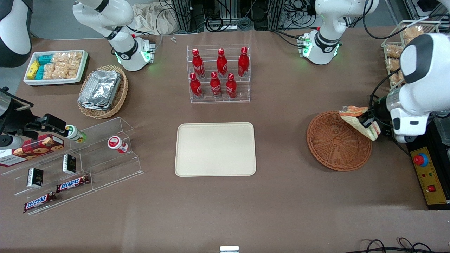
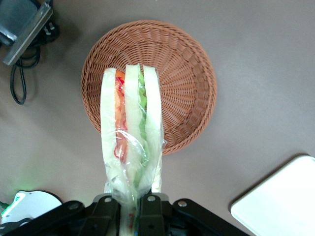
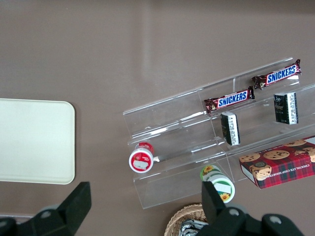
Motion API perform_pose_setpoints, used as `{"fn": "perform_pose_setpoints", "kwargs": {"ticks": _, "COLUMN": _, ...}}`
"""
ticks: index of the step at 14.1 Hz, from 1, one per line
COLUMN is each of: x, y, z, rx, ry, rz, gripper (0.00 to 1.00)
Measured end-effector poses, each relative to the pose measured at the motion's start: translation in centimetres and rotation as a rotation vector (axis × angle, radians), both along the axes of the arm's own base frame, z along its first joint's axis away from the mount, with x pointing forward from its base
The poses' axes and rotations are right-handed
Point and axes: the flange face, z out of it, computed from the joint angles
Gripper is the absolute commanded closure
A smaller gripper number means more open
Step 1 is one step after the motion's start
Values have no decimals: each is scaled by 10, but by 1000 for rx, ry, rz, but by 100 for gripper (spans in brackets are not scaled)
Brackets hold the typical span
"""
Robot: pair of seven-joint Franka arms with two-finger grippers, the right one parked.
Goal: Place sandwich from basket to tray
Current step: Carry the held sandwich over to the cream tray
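1. The working left arm (image 1: pixel 418 80) has glossy white rounded shells; a dark grey oval panel sits on its upper joint cover; a small dark slot marks the white block low on the wrist.
2. Its round white base (image 1: pixel 321 47) carries a black ring with a small white mark; green lights glow at the foot; black cables run off it.
3. The gripper (image 2: pixel 132 216) is matte black plastic; round silver screw heads show on its body.
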Motion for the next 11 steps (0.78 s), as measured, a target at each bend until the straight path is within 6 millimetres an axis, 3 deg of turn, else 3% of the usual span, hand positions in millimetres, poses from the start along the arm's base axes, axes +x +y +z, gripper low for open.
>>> {"fn": "perform_pose_setpoints", "kwargs": {"ticks": 2, "x": 0, "y": -15, "z": 6, "rx": -17, "ry": 10, "rz": -106, "gripper": 96}}
{"fn": "perform_pose_setpoints", "kwargs": {"ticks": 3, "x": -1, "y": -33, "z": 5, "rx": -25, "ry": 11, "rz": -159, "gripper": 97}}
{"fn": "perform_pose_setpoints", "kwargs": {"ticks": 11, "x": -21, "y": -230, "z": -13, "rx": -79, "ry": -35, "rz": -437, "gripper": 98}}
